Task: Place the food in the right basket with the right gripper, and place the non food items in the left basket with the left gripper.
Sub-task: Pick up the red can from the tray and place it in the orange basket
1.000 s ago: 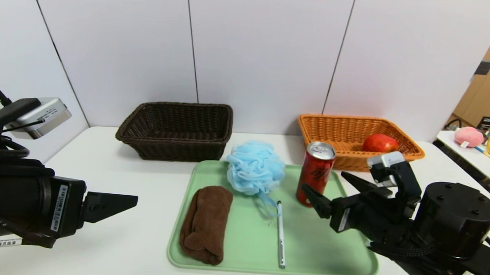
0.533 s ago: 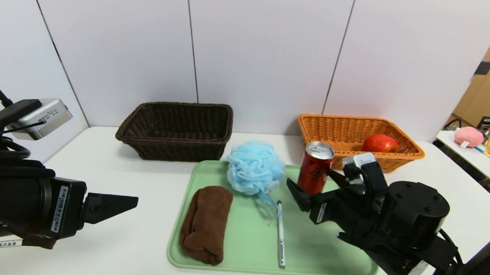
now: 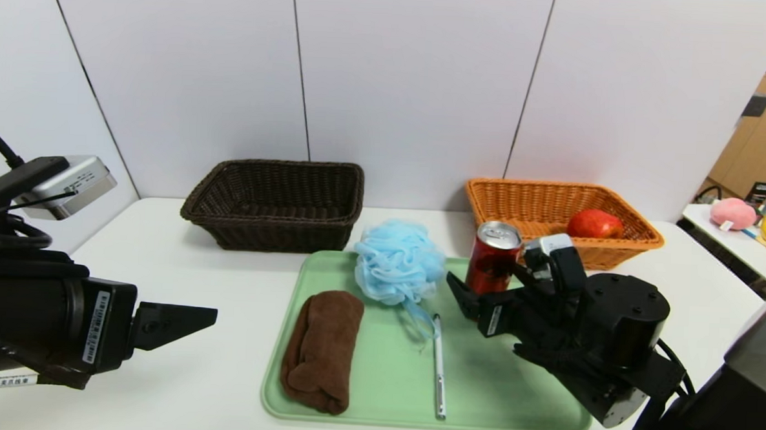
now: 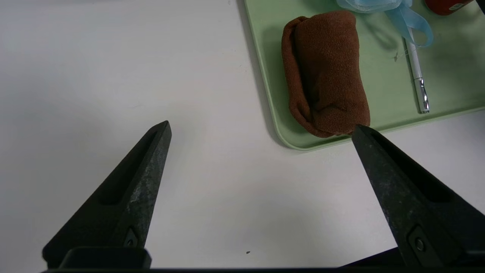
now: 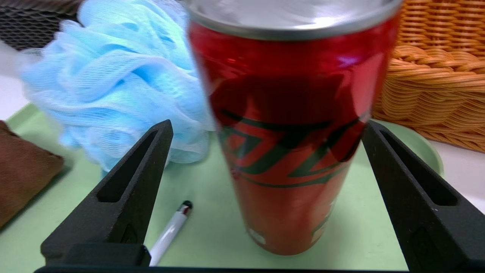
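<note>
The robot's right hand (image 3: 491,285) reaches level across the green tray (image 3: 374,408), its two black tapered fingers (image 5: 125,189) spread wide on either side of the red drink can (image 3: 494,258), which stands upright near the tray's far right corner. In the right wrist view the can (image 5: 291,144) sits directly ahead of the hand and between the fingers, its long axis vertical and crossing the hand's line of approach; whether either finger touches the can cannot be told, and nothing is gripped. The can looks a smooth, glossy metal cylinder with a silver top, likely slippery under hard plastic fingers. Just beyond it, off the tray toward the desk's far right, sits the orange-tan wicker basket (image 3: 538,205) with flared woven sides, already holding the red-yellow apple (image 3: 594,223).

The left hand (image 3: 178,319) hangs open and empty over the white desk (image 3: 161,263) beside the tray's left edge. Nearest it is the rolled brown towel (image 3: 321,348), a plush roll lying lengthwise along the tray's left side. A fluffy light-blue mesh sponge (image 3: 398,261) rests at the tray's far edge, and a slim white-silver pen (image 3: 439,369) lies near the tray's middle, pointing front to back. The dark brown wicker basket (image 3: 277,201) at the desk's far left appears empty.
</note>
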Tool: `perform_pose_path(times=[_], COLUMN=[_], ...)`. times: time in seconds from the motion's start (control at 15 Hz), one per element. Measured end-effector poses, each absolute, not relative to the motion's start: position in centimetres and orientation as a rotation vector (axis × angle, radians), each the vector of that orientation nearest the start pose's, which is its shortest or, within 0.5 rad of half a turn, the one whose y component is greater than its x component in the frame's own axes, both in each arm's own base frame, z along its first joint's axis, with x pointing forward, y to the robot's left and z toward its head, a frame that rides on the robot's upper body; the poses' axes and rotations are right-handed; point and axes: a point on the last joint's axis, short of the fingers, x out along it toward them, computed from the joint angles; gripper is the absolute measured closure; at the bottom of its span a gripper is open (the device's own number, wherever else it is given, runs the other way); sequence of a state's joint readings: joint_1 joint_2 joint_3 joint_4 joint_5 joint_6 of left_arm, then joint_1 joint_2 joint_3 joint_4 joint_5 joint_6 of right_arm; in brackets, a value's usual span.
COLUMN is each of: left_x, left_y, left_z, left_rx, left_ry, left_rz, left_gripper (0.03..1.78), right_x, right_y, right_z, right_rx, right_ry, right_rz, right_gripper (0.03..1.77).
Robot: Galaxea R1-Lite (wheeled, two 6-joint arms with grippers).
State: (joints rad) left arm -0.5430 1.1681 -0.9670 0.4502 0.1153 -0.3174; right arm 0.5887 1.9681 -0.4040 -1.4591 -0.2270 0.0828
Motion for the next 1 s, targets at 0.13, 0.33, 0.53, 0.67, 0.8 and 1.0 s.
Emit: perform_pose_path(times=[0.13, 0.33, 0.53, 0.67, 0.8, 1.0], left_x=[13.0, 13.2, 13.3, 13.5, 13.7, 14.0], left_y=[-7.6, -7.7, -7.8, -7.9, -8.0, -8.2], left_z=[25.1, 25.0, 24.9, 24.8, 24.7, 24.7], left_rx=[-0.088, -0.084, -0.083, -0.083, -0.082, -0.088], left_ry=[0.684, 0.693, 0.7, 0.705, 0.711, 0.697], left_rz=[-0.308, -0.307, -0.307, -0.305, -0.303, -0.308], left_gripper=[0.12, 0.12, 0.12, 0.12, 0.12, 0.12], right_x=[25.4, 25.8, 25.9, 25.8, 25.9, 25.9], right_y=[15.7, 15.7, 15.7, 15.6, 15.6, 15.7], right_z=[9.2, 8.8, 8.7, 8.6, 8.5, 8.4], right_rx=[0.052, 0.056, 0.054, 0.052, 0.05, 0.047], right_ry=[0.087, 0.084, 0.087, 0.093, 0.095, 0.097], right_rz=[0.341, 0.336, 0.333, 0.326, 0.326, 0.332], right_gripper=[0.1, 0.09, 0.09, 0.09, 0.09, 0.61])
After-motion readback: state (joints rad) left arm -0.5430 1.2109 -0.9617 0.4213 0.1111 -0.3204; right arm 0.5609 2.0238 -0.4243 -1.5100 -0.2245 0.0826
